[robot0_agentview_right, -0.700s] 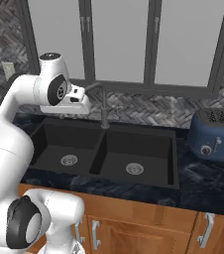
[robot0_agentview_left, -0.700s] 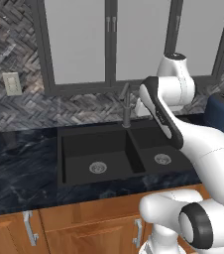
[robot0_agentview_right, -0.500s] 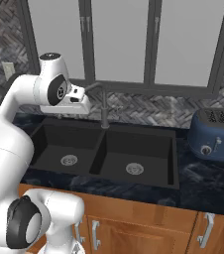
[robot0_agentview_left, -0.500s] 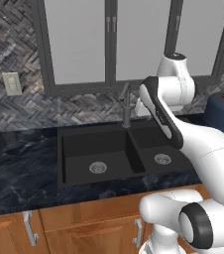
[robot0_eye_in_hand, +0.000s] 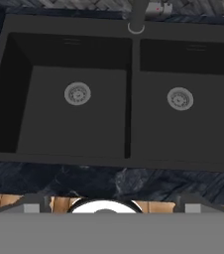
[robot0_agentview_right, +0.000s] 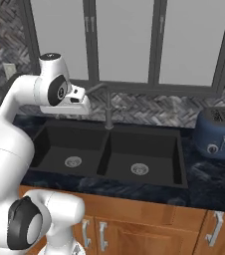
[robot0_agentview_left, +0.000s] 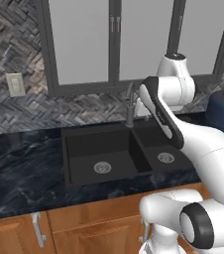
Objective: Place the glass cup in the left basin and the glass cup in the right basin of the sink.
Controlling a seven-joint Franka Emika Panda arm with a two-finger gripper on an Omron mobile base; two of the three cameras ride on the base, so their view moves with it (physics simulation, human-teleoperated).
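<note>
no brand, label or writing readable on anything; the toaster (robot0_agentview_right: 219,133) shows just a round knob and a lever on its blue front.

arm (robot0_agentview_left: 183,134) rises from the base, wrist high in front of the window (robot0_agentview_right: 122,42), forearm angled fwd and down over the sink (robot0_eye_in_hand: 129,89); the hand sits above the front of the sink, cam looking nearly straight down into both tubs. gripper (robot0_eye_in_hand: 104,206) at the bottom edge of the hand view, over the counter front edge; finger tips (robot0_eye_in_hand: 32,204) stand far apart at either side, jaws spread wide, nothing between them.

sink is matte black, long axis running left-right along the dark marbled counter (robot0_agentview_left: 20,173), parallel to the backsplash (robot0_agentview_right: 149,112). left basin (robot0_eye_in_hand: 72,106) and right basin (robot0_eye_in_hand: 183,109) lie side by side, split by a central divider running front-to-back; each has a round steel drain near the middle of its floor. faucet (robot0_agentview_right: 107,107) stands upright behind the divider, spout reaching toward the robot's left in the right base view.

toaster rests on the counter to the right of the sink, apart from it. wood cabinets (robot0_agentview_right: 149,224) w/ metal handles below the counter. wall outlet (robot0_agentview_left: 16,85) on the backsplash, well left of the sink.
</note>
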